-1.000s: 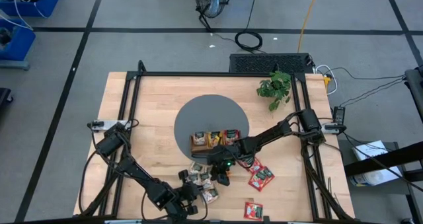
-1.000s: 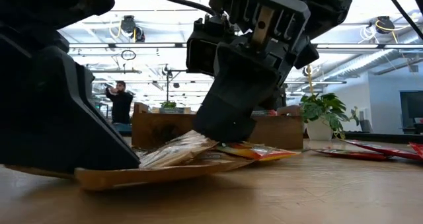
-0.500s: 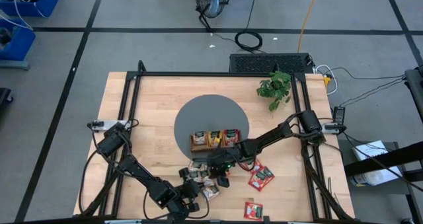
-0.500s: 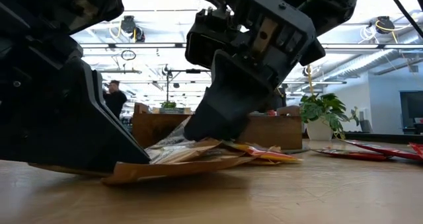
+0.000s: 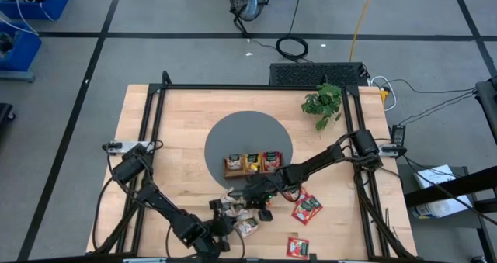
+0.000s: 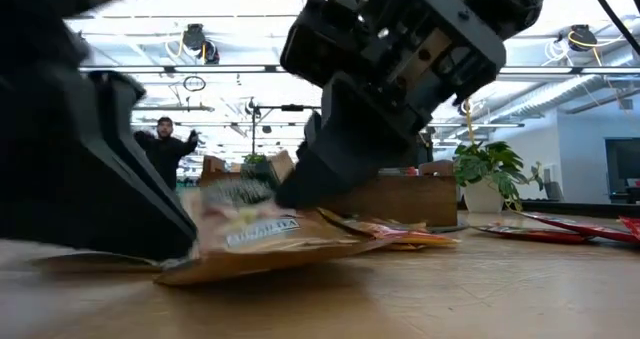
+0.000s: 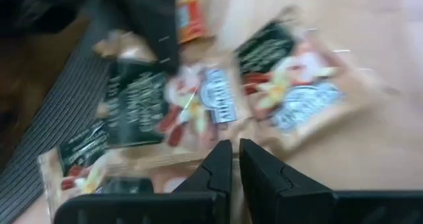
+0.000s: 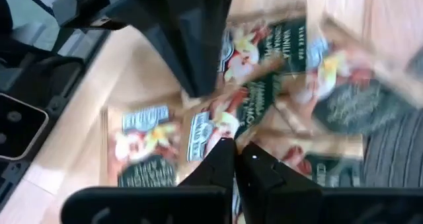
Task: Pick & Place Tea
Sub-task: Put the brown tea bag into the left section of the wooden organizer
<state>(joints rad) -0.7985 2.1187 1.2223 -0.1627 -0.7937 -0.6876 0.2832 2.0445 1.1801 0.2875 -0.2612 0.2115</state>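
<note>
Packet print, right wrist view: one beige-brown tea packet (image 8: 285, 36) carries white lettering on its dark green panel; the word "VANILLA" can just be made out, the rest is blurred.
Packet print, low view: lettering on the front packet (image 6: 262, 241) is illegible.
Packet print, left wrist view: packet (image 7: 210, 104) text present, unreadable.
</note>
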